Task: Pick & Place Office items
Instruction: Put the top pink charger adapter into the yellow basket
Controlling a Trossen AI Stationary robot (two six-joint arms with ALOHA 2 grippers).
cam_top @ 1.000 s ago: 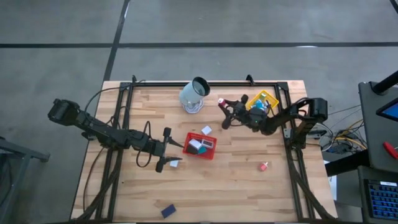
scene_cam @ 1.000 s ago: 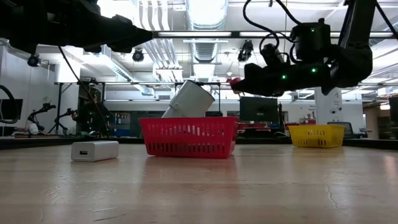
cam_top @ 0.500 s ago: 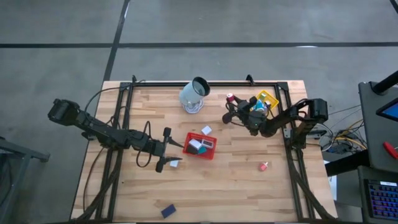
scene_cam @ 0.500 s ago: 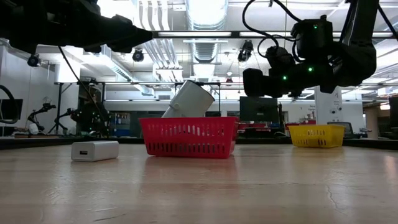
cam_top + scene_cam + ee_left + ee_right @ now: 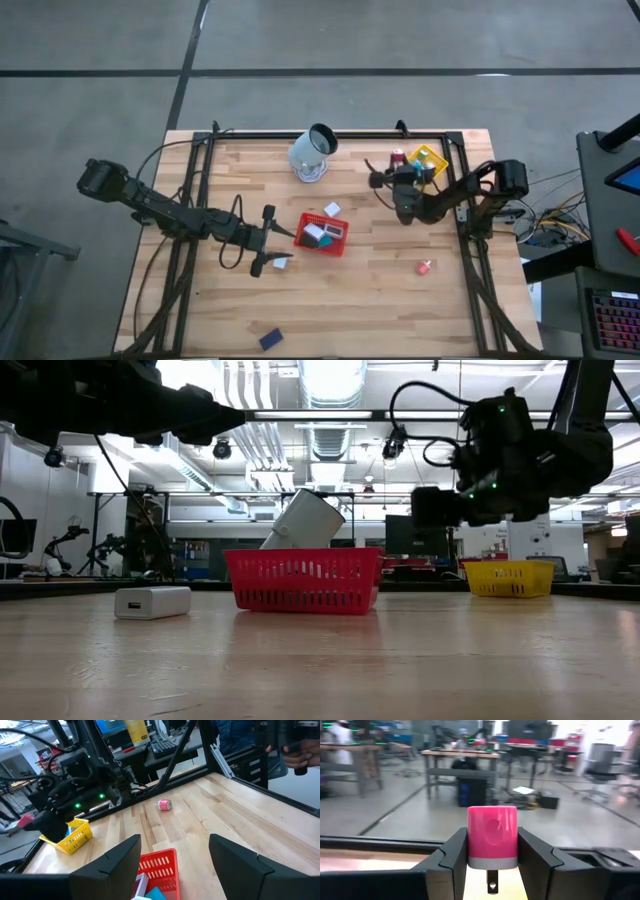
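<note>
My right gripper (image 5: 396, 163) hangs above the table just left of the yellow mesh tray (image 5: 427, 161), shut on a small pink-red office item with a grey end (image 5: 492, 843). My left gripper (image 5: 268, 243) waits open beside the red mesh tray (image 5: 322, 233), nothing between its fingers (image 5: 120, 862). The red tray holds white, black and teal items. Loose on the wood lie a white block (image 5: 282, 262), a white item (image 5: 332, 209), a pink item (image 5: 425, 267) and a dark blue one (image 5: 270, 339). My right gripper pinches the pink item between its two fingers, which lie on two opposite sides at its grey-ended half (image 5: 492, 862). The fingers (image 5: 454, 855) run level and point toward the table's far edge. The item is lifted clear of the table, its pink end past the fingers.
A large pale cup (image 5: 313, 152) lies tipped near the far edge, between the two arms. A black frame (image 5: 330, 133) runs round the far and side edges. Bare wood lies along the near half. In the low view the white block (image 5: 152, 602) sits left of the red tray (image 5: 303, 580).
My right gripper has swung round with the pink item, from pointing toward the table's left to pointing at the far edge. The item has gone toward the table's right, from near the cup to beside the yellow tray, still clear of the wood.
</note>
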